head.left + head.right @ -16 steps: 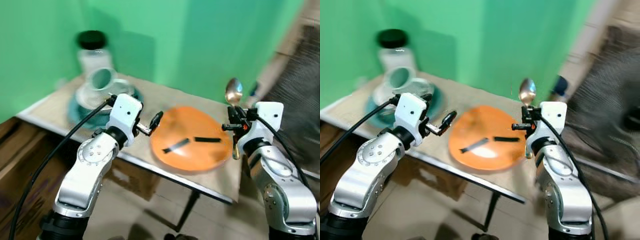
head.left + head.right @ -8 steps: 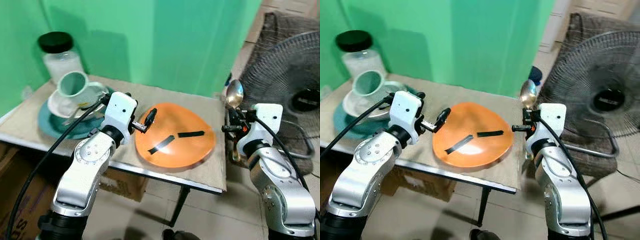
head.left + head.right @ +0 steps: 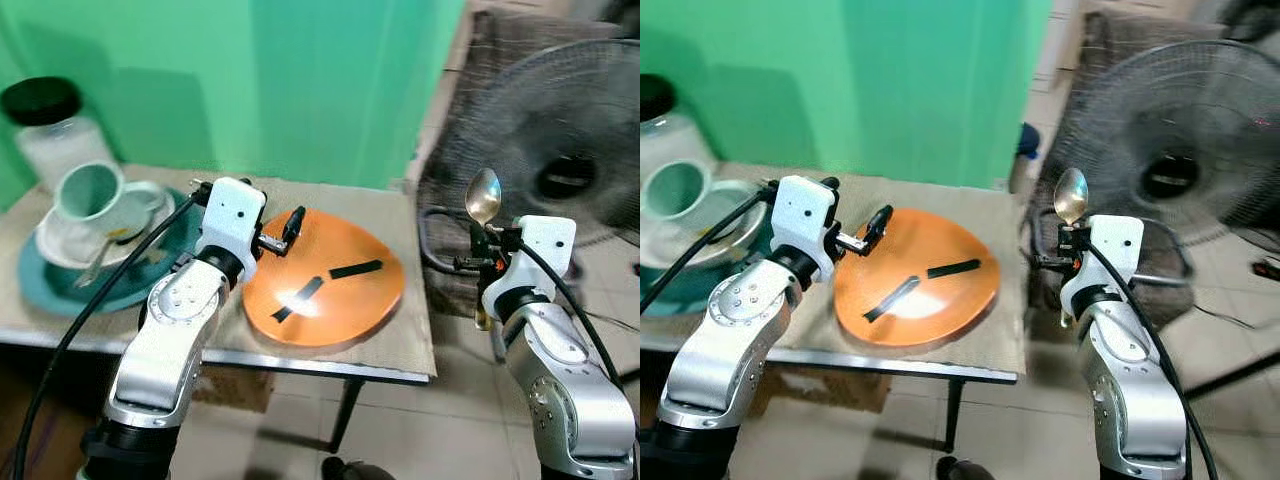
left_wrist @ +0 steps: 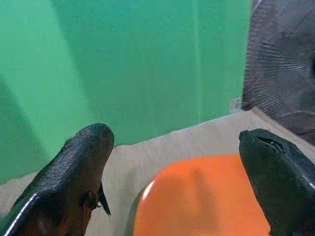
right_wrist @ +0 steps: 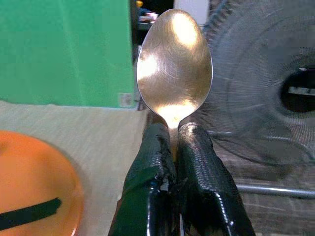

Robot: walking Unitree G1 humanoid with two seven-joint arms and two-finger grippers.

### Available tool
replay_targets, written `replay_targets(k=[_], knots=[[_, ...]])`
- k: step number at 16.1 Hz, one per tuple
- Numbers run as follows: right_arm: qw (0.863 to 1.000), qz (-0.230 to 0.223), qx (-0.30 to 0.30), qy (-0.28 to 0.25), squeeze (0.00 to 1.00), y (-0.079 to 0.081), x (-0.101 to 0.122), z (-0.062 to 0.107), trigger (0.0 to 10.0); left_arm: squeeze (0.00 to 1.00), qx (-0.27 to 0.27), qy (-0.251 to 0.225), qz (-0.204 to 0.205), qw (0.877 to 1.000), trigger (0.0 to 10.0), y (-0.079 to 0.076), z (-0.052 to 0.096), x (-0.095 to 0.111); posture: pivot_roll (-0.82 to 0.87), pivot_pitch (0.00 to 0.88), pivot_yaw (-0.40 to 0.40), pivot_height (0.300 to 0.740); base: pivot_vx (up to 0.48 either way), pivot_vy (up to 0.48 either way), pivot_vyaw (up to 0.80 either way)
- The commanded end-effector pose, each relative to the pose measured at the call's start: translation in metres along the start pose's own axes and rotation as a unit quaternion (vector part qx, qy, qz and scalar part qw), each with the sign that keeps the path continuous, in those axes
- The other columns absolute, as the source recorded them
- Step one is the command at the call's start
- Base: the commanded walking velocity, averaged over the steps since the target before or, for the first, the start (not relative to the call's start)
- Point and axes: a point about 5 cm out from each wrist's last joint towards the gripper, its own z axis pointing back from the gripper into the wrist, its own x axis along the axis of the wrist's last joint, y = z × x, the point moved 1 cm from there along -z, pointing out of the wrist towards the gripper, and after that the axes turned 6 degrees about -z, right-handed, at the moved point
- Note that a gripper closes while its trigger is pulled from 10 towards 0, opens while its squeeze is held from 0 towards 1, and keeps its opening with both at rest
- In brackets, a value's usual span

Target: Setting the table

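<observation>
i've got the spoon pinched in my right gripper, both black fingers pressed together on the neck just below the bowl. it stands upright, bowl up, with the handle running down past the wrist. the gripper is off the right edge of the table, in front of the fan, not over the mat yet.

my left gripper hovers over the near-left rim of the orange plate, fingers spread wide, holding nothing. the plate has two black strips on it.

further left are the teal plate with a saucer and the mug, and a jar behind them.

handling judgement: the spoon is metal, light and stiff, but smooth and shiny, so it can swivel or slip in a two-finger pinch. the neck grip is narrow, so the long handle may swing as i move. a hold mid-handle would balance better. i'd go slow and lay it flat beside the orange plate.
</observation>
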Motion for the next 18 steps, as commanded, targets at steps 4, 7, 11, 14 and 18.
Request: replay_targets(k=[4, 7, 11, 14, 18], knots=[[1.000, 0.003, -0.011, -0.004, 0.00, -0.003, 0.002, 0.003, 10.0, 0.00, -0.018, 0.007, 0.016, 1.000, 10.0, -0.006, 0.001, 0.000, 0.07, 0.000, -0.042, 0.740, 0.000, 0.000, -0.79], [1.000, -0.001, -0.011, 0.000, 0.00, -0.003, 0.001, 0.004, 10.0, 0.00, -0.009, 0.013, 0.032, 0.999, 10.0, -0.003, 0.001, 0.000, 0.07, 0.000, -0.040, 0.740, 0.000, 0.000, -0.79], [1.000, -0.007, -0.010, 0.005, 0.00, -0.003, 0.001, 0.005, 10.0, 0.00, -0.015, 0.021, 0.034, 0.999, 10.0, -0.004, 0.001, -0.001, 0.06, 0.000, -0.041, 0.740, 0.000, 0.000, -0.79], [1.000, -0.001, -0.008, 0.004, 0.00, -0.003, 0.001, 0.005, 10.0, 0.00, -0.015, 0.023, 0.041, 0.999, 10.0, -0.006, 0.000, -0.001, 0.07, 0.000, -0.048, 0.740, 0.000, 0.000, -0.79], [0.999, -0.019, -0.012, 0.025, 0.00, -0.004, -0.003, 0.004, 10.0, 0.00, 0.042, 0.009, 0.026, 0.999, 10.0, 0.005, -0.001, 0.000, 0.07, 0.000, -0.058, 0.740, 0.000, 0.000, -0.79]])
